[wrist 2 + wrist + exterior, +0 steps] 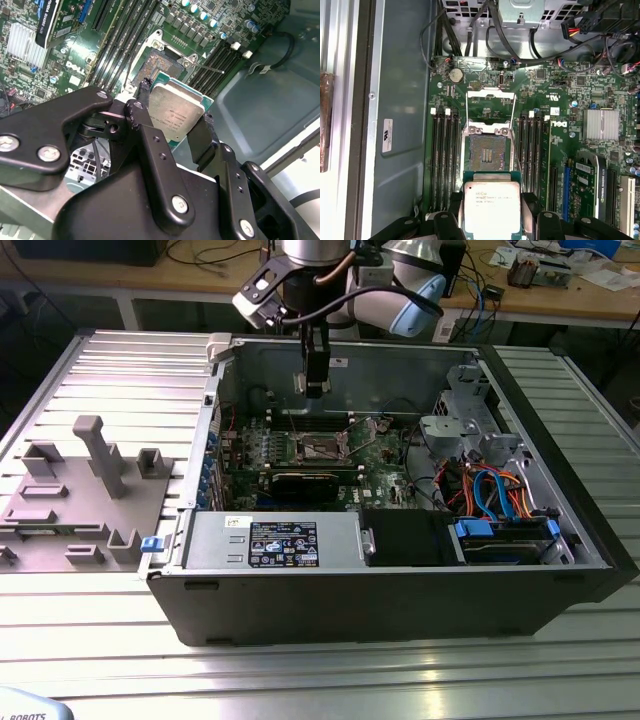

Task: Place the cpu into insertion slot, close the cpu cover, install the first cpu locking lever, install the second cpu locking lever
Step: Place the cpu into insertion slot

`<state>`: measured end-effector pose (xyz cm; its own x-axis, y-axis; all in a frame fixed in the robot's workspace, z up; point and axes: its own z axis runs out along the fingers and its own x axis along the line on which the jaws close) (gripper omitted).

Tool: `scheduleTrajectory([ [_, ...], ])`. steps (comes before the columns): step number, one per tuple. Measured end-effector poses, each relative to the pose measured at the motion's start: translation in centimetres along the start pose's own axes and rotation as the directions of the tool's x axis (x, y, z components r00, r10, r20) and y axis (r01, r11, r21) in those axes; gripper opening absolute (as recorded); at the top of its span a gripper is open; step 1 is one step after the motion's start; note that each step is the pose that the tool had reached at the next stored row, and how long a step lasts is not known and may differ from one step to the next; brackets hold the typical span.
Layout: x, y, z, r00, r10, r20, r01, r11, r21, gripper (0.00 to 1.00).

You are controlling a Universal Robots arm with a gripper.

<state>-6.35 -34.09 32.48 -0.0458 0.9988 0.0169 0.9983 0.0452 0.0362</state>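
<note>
**Item: gripper (175, 107) w/ cpu (176, 111)**

- Pincer state: clamped on the cpu. Black fingers (150, 140) press 2 opposite edges; chip sits flat between them, metal lid toward both wrist cams.
- Cpu loc.: in the air over the motherboard (555, 100), near the insertion slot (487, 155) but apart from it, not seated. In the first wrist view the cpu (492, 207) lies just beside the slot's near edge.
- Slot: bare, contact field exposed; also in the second wrist view (159, 65) and exterior view (322, 448).
- Cpu cover (490, 92): swung open, lying back on the far side of the slot, centre window showing board.
- Locking lever (212, 68): thin wire, unlatched, standing off beside the slot.
- Memory slots (445, 160): rows flanking the slot both sides.
- Ext. view: gripper (313, 388) hangs in the open PC case (380, 590), above the slot.
- Also in case: grey drive cage (465, 410) toward the exterior view's right, power supply (270, 543) along the front wall.
- Outside case: grey fixture tray (70, 490) at the exterior view's left, on slatted metal table (300, 680).
</note>
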Motion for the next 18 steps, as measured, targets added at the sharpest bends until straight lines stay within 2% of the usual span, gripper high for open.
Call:
scheduleTrajectory([
  [18, 0.0, -0.01, 0.35, 1.0, 0.0, 0.0, 0.0, 1.0, 0.0, 0.55],
])
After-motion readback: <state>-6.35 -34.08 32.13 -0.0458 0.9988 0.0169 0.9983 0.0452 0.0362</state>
